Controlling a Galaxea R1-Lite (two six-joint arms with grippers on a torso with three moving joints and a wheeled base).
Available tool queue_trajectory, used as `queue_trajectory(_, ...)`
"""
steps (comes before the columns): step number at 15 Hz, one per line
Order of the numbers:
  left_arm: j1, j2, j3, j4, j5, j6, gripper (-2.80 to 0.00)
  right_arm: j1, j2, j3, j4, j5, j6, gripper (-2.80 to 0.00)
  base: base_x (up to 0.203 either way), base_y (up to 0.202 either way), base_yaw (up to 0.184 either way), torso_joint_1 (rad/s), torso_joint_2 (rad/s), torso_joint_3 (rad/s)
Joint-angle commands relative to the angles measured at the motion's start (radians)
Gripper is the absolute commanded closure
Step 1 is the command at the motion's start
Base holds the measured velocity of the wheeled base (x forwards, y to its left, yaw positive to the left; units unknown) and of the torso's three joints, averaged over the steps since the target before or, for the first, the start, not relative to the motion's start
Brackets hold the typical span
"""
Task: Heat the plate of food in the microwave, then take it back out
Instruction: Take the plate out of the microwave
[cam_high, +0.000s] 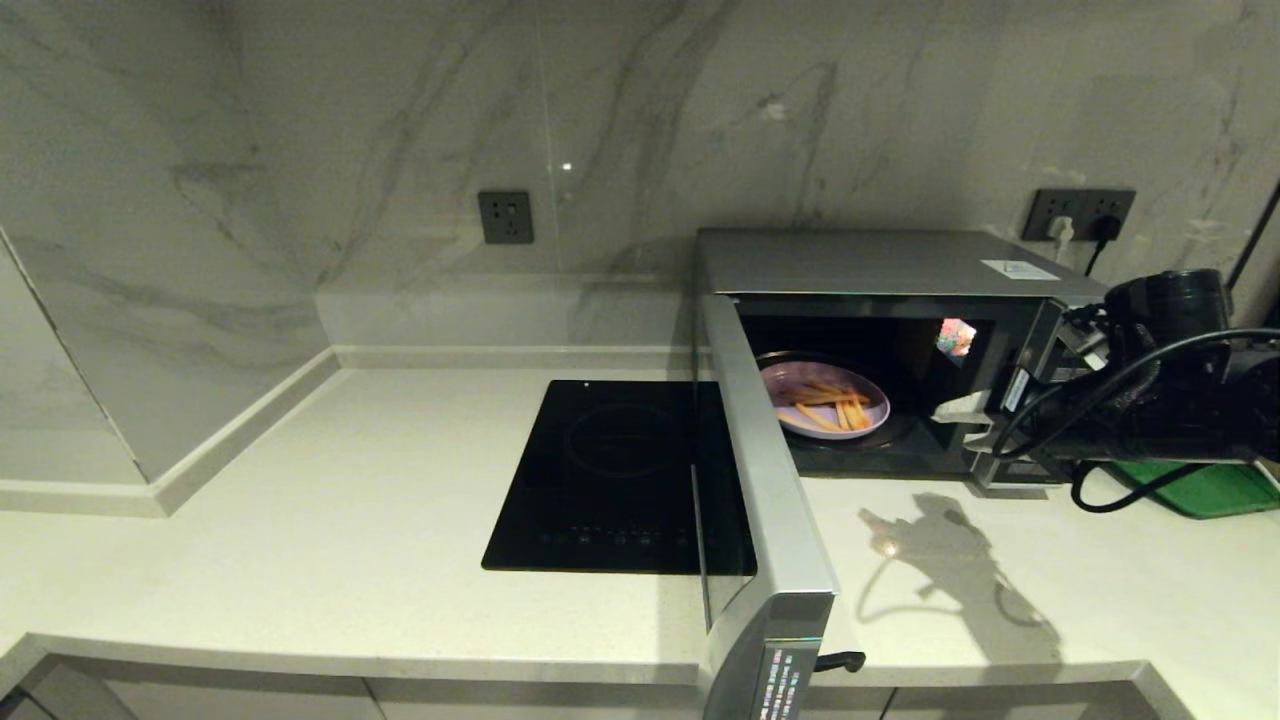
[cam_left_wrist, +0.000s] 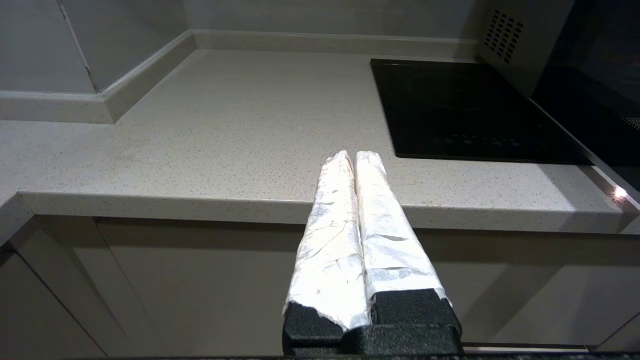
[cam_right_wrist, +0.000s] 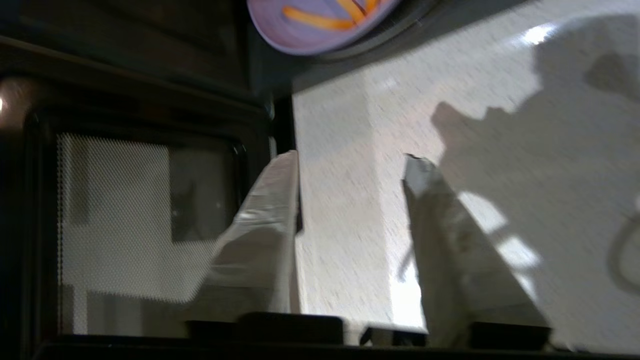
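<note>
Sitting inside: the plate (cam_high: 824, 400) rests on the turntable in the microwave (cam_high: 880, 262) cavity, fries (cam_high: 832, 403) on top, nothing touching it.
Door: the door (cam_high: 768, 500) swings wide out from the microwave's left edge, over the cooktop (cam_high: 600, 480) and past the front of the surface (cam_high: 300, 520).
Right jaws: the right gripper (cam_right_wrist: 350, 200) hovers just outside the microwave's mouth, at its right front corner; its jaws are spread and pinch nothing, with bare surface showing between them.
Left jaws: the left gripper (cam_left_wrist: 356, 165) is parked low, well left of the microwave and in front of the surface's edge; its jaws are pressed together, holding nothing.
Stage, as I judge it: the plate is in and the door is open, so either the door needs closing for heating or the plate needs lifting out; I cannot tell which.
Risk, reach: going in for the plate, a jaw could catch the microwave's right frame, since the gripper stands so near that corner.
Risk, grip: pinching only the thin rim could tilt the plate and spill fries onto the turntable.
Risk, door: a sideways sweep of the arm could knock the open door, which juts far out from the microwave.
Nearby: a green tray (cam_high: 1215, 490) lies just right of the microwave, under the arm.
</note>
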Motion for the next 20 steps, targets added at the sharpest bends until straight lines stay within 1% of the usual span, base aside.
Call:
queue_trajectory(1,0.000,0.000,0.000,-0.001,0.001,-0.001,0.00,0.086,0.107,-0.065,-0.013,-0.133,0.077,-2.80,0.000,0.000,0.000,0.000,0.00,0.000)
queue_trajectory(3,0.001,-0.002,0.000,-0.001,0.001,-0.001,0.00,0.174,0.153,-0.102,-0.014,-0.299,0.157,-2.80,0.000,0.000,0.000,0.000,0.00,0.000)
queue_trajectory(4,0.001,0.000,0.000,-0.001,0.001,-0.001,0.00,0.210,0.158,-0.109,-0.010,-0.338,0.203,-2.80,0.000,0.000,0.000,0.000,0.00,0.000)
queue_trajectory(6,0.001,-0.002,0.000,-0.001,0.001,-0.001,0.00,0.240,0.164,-0.148,0.028,-0.382,0.263,-2.80,0.000,0.000,0.000,0.000,0.00,0.000)
queue_trajectory(7,0.001,0.000,0.000,-0.001,0.001,-0.001,0.00,0.245,0.184,-0.182,0.068,-0.425,0.283,-2.80,0.000,0.000,0.000,0.000,0.00,0.000)
queue_trajectory(8,0.001,-0.002,0.000,-0.001,0.001,-0.001,0.00,0.249,0.206,-0.215,0.105,-0.486,0.307,-2.80,0.000,0.000,0.000,0.000,0.00,0.000)
queue_trajectory(9,0.001,0.000,0.000,-0.001,0.001,-0.001,0.00,0.250,0.217,-0.235,0.132,-0.532,0.344,-2.80,0.000,0.000,0.000,0.000,0.00,0.000)
queue_trajectory(12,-0.001,-0.002,0.000,-0.001,0.001,-0.001,0.00,0.249,0.223,-0.257,0.160,-0.554,0.393,-2.80,0.000,0.000,0.000,0.000,0.00,0.000)
queue_trajectory(14,0.001,0.000,0.000,-0.001,0.001,-0.001,0.00,0.249,0.259,-0.309,0.197,-0.560,0.428,-2.80,0.000,0.000,0.000,0.000,0.00,0.000)
queue_trajectory(20,0.000,-0.002,0.000,-0.001,0.001,-0.001,0.00,0.232,0.369,-0.425,0.206,-0.576,0.442,-2.80,0.000,0.000,0.000,0.000,0.00,0.000)
